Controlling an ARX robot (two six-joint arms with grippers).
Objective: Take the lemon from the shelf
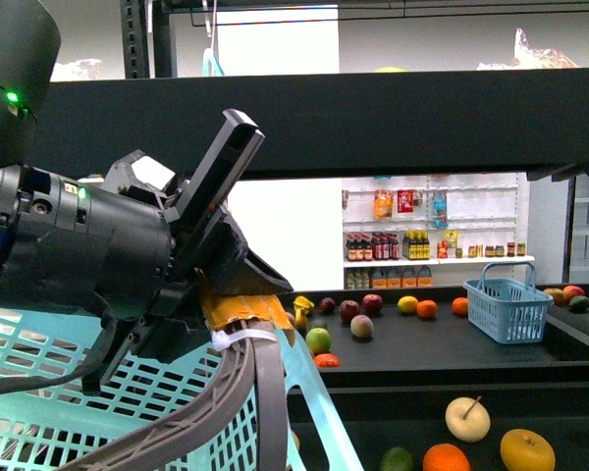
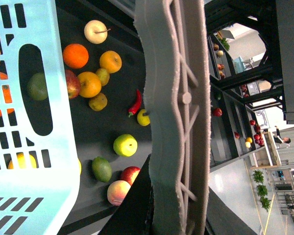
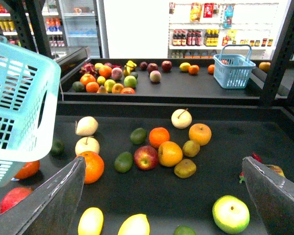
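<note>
The lemon [image 3: 134, 226], bright yellow with a pointed end, lies on the dark shelf tier [image 3: 210, 191] in the right wrist view, with a second yellow oval fruit [image 3: 90, 221] beside it. My right gripper [image 3: 162, 164] hangs open above the tier with nothing between its dark fingers [image 3: 56, 198]; the lemon lies between and below them. My left gripper [image 1: 226, 294] is shut on the grey handle [image 2: 174, 122] of a light blue basket [image 1: 39, 392], held up at the left. The basket [image 3: 14, 112] covers part of the tier.
Oranges [image 3: 170, 153], a red apple [image 3: 146, 157], a green apple [image 3: 230, 214], pale pears [image 3: 181, 118] and a red chilli [image 2: 134, 104] are scattered over the tier. A farther tier holds more fruit and a small blue basket [image 3: 233, 70]. A black shelf post [image 3: 281, 54] stands on one side.
</note>
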